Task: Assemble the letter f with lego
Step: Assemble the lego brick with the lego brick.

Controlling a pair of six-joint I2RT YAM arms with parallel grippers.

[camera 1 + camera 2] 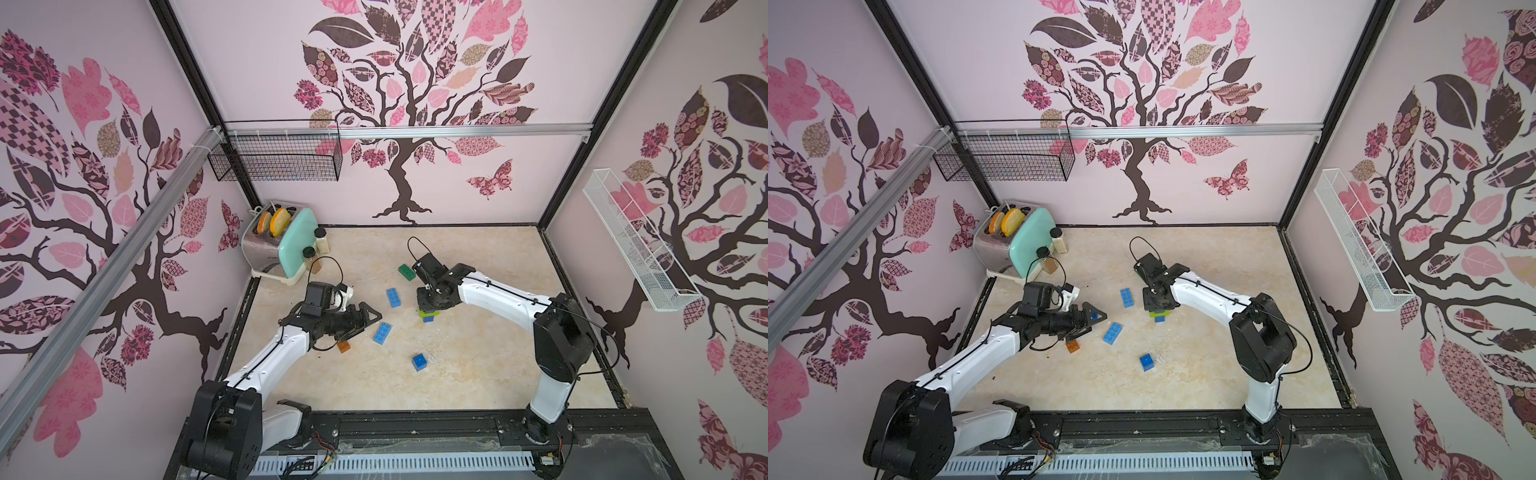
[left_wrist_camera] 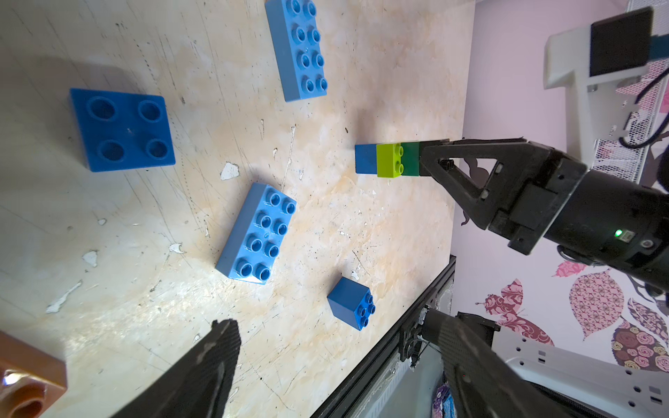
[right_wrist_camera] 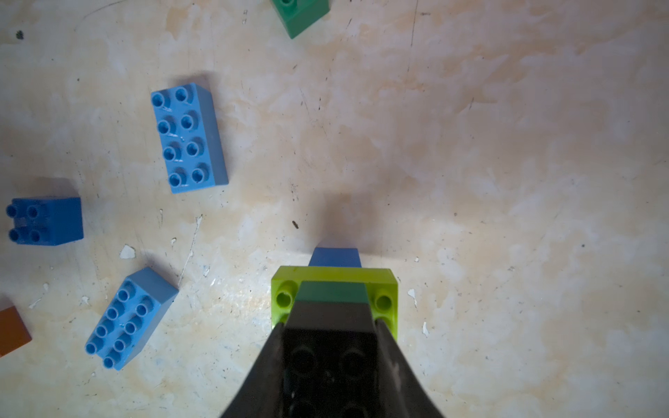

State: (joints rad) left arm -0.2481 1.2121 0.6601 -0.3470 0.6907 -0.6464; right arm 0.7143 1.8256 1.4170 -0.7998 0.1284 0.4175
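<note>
A small lego tower is seen standing upright near the middle of the table [image 1: 478, 374]. A blue brick [image 2: 365, 159] is at the bottom, a lime green brick [image 2: 389, 161] is set on it, a dark green brick [image 2: 409, 159] comes above that, and a black brick [image 3: 327, 358] is on top. The black brick is clamped on both sides by the right gripper [image 3: 330, 327], which is lowered onto it from above.

Loose pieces are spread over the table. One light blue oblong brick [image 1: 393, 297] lies near the tower, and a second light blue brick [image 1: 382, 333] lies nearer the left arm. A blue square brick [image 1: 420, 361] lies toward the front, and a loose green brick [image 1: 407, 272] lies behind the right wrist.

The left gripper [image 1: 365, 318] is held low over the table, its jaws spread wide with nothing between them. A brown brick [image 1: 343, 346] and a blue square piece [image 2: 121, 130] are seen close by it.
</note>
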